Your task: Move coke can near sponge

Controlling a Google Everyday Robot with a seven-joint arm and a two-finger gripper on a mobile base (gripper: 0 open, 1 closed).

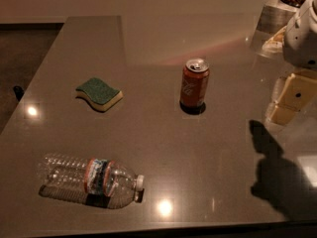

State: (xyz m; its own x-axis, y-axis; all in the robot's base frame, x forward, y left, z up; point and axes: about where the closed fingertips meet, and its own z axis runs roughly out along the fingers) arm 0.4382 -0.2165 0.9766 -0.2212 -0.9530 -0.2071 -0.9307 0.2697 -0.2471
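Can (194,86) check: where's it at, and how much room is around it?

re: Upright, roughly mid-surface (163,148), a bit right of center, silver top up. Nothing's touching it. Sponge (99,93) lies flat off to its left, green side up, well apart from the can, with only bare surface between the two.

And the edges? Anything tight?

re: Sponge is the one nearer the left edge, which runs diagonally back with dark floor beyond it, though it's not right at the lip. Can is far from every edge. Bottle (91,180) is on its side down by the front edge, left half, cap pointing right. It sits in front of the sponge and well apart from both it and the can. Back right corner has some clutter (272,19) I can't make out, close to where the arm (303,33) comes in.

What about the claw?

re: Claw (288,103) hangs at the right side of the view, over the surface, right of the can and clear of it, with open surface between them. It's spread wide open. Its shadow falls on the front right part of the surface.
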